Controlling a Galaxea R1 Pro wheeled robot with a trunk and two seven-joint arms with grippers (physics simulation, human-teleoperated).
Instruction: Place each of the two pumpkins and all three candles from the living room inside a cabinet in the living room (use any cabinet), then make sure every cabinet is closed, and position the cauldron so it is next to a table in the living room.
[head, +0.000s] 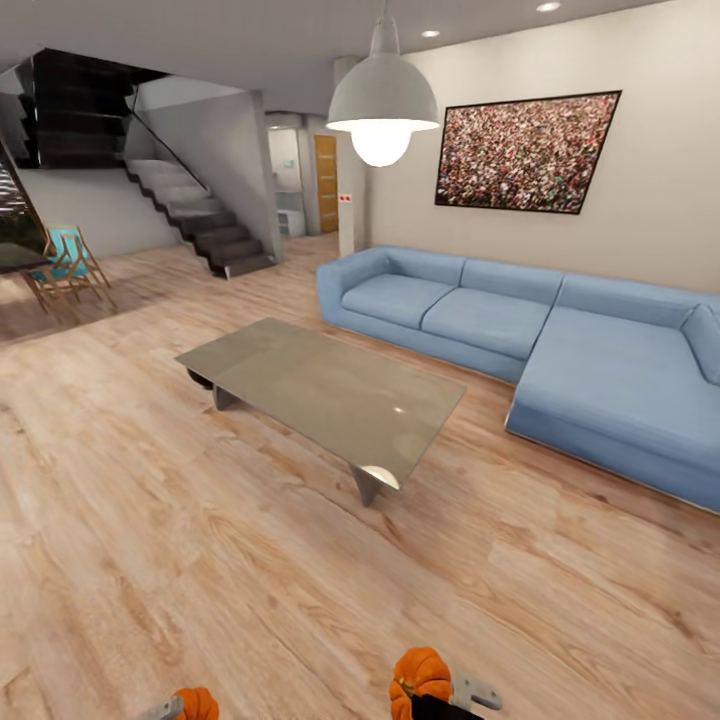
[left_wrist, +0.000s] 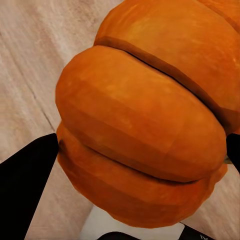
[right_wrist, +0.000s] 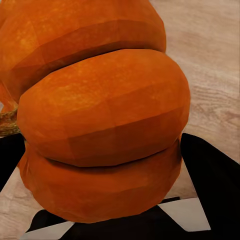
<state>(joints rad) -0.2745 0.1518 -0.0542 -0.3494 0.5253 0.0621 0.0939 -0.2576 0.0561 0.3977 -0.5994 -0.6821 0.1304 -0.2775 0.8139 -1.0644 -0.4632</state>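
Observation:
One orange ribbed pumpkin sits between the black fingers of my left gripper, which is shut on it. At the head view's bottom edge the same pumpkin peeks in beside the left gripper. My right gripper is shut on the other pumpkin, seen from the head at the bottom centre with the right gripper beneath it. The candles and the cabinet are out of view. A dark rounded shape shows under the table's far left corner; I cannot tell whether it is the cauldron.
A low glass-topped coffee table stands ahead on the wood floor. A blue corner sofa runs along the right wall under a picture. A pendant lamp hangs above. Stairs rise at the back left, with a folding chair nearby.

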